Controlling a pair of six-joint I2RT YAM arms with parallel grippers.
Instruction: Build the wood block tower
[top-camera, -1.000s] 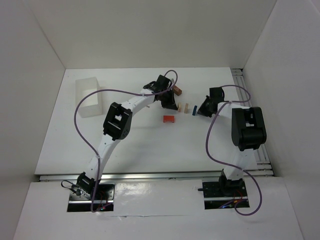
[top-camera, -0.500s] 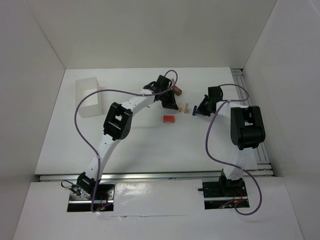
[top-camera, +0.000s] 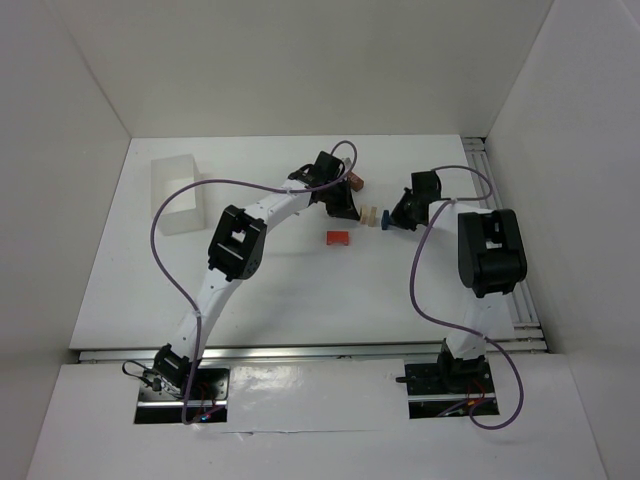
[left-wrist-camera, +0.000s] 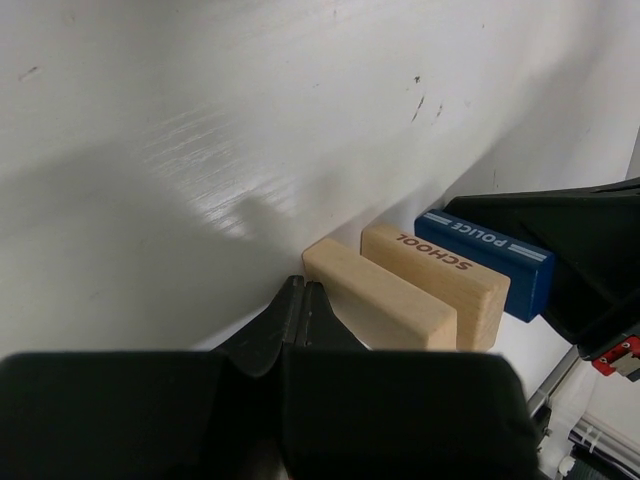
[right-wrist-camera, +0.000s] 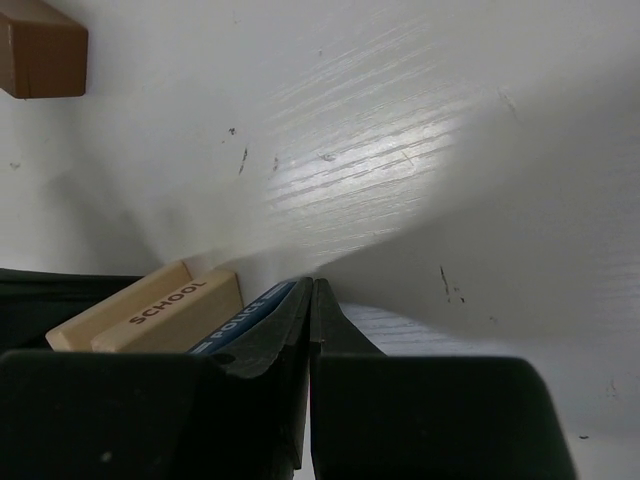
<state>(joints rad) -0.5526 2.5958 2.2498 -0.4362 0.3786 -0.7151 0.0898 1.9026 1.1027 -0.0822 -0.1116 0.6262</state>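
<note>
Three small blocks stand on edge side by side between my two grippers. They are a plain pale block (left-wrist-camera: 375, 300), a pale block marked SCHOOL (left-wrist-camera: 435, 272) and a blue block marked POLICE (left-wrist-camera: 495, 258). My left gripper (left-wrist-camera: 302, 292) is shut and empty, its tip against the plain pale block. My right gripper (right-wrist-camera: 310, 290) is shut and empty, its tip against the blue block (right-wrist-camera: 240, 318). In the top view the row (top-camera: 371, 216) sits between both grippers. An orange-red block (top-camera: 338, 237) lies just in front. A brown block (top-camera: 356, 182) lies behind the left gripper (top-camera: 352, 212).
A translucent white tub (top-camera: 177, 194) stands at the far left of the table. Grey rails run along the right edge (top-camera: 500, 200) and the near edge. White walls enclose the table.
My right gripper has moved left, pushing the blue block toward the pale blocks. The gaps between the three blocks have narrowed. The left gripper has stayed against the row.
</note>
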